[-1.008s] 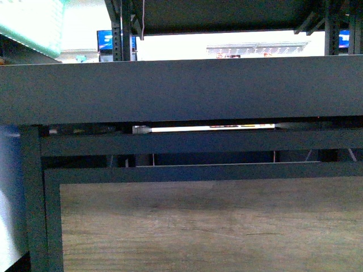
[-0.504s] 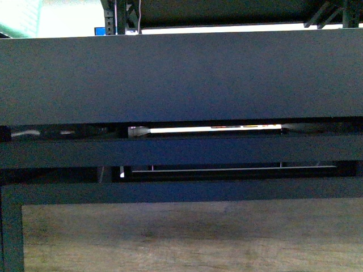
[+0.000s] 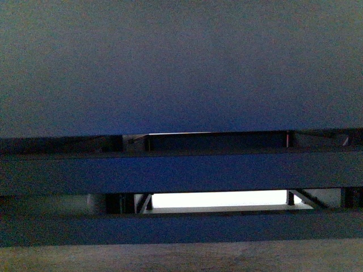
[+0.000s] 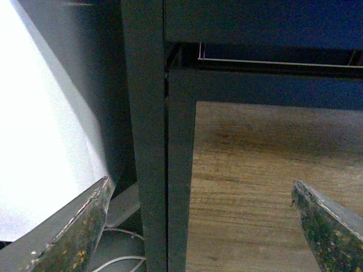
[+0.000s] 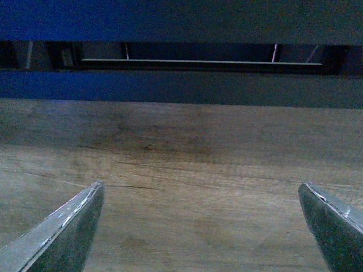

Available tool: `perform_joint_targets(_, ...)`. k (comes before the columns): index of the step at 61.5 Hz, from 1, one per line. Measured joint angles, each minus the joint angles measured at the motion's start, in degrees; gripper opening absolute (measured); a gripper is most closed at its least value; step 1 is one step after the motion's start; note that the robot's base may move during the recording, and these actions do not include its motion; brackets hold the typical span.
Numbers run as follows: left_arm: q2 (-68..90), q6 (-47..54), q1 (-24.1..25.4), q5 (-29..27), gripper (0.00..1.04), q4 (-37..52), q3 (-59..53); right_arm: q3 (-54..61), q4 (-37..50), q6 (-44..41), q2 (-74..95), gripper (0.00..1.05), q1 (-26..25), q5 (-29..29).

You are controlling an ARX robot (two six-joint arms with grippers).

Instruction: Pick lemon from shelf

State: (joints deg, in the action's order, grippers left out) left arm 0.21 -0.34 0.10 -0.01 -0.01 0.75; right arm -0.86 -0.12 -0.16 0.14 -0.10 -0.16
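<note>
The lemon is out of view in every frame. The shelf (image 3: pixel 181 68) fills the front view: its dark front lip on top, two dark crossbars below, and a strip of wood-grain panel (image 3: pixel 181 258) at the bottom. My left gripper (image 4: pixel 198 226) is open, facing a dark upright post (image 4: pixel 150 141) of the shelf and the wood-grain panel (image 4: pixel 255 170). My right gripper (image 5: pixel 198 226) is open too, with only the wood-grain panel (image 5: pixel 193 170) between its fingers. Neither gripper holds anything.
A bright slot (image 3: pixel 221 198) opens between the lower crossbars. Beside the post in the left wrist view there are white cables (image 4: pixel 122 262) and a bright white surface (image 4: pixel 39 141). A dark rail (image 5: pixel 181 85) runs above the panel in the right wrist view.
The shelf's front lip has grown to fill the whole upper front view. The store background above it has gone from sight and the wood-grain panel has slid down to the bottom edge.
</note>
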Motion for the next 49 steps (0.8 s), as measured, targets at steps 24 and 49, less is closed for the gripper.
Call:
perform_joint_targets(24, 0.0, 0.1, 0.0, 0.0, 0.97, 0.0, 0.0, 0.0, 0.0, 0.0, 0.0, 1.02, 0.0, 0.0)
perform_joint_targets(49, 0.0, 0.1, 0.0, 0.0, 0.97, 0.0, 0.0, 0.0, 0.0, 0.0, 0.0, 1.02, 0.0, 0.0)
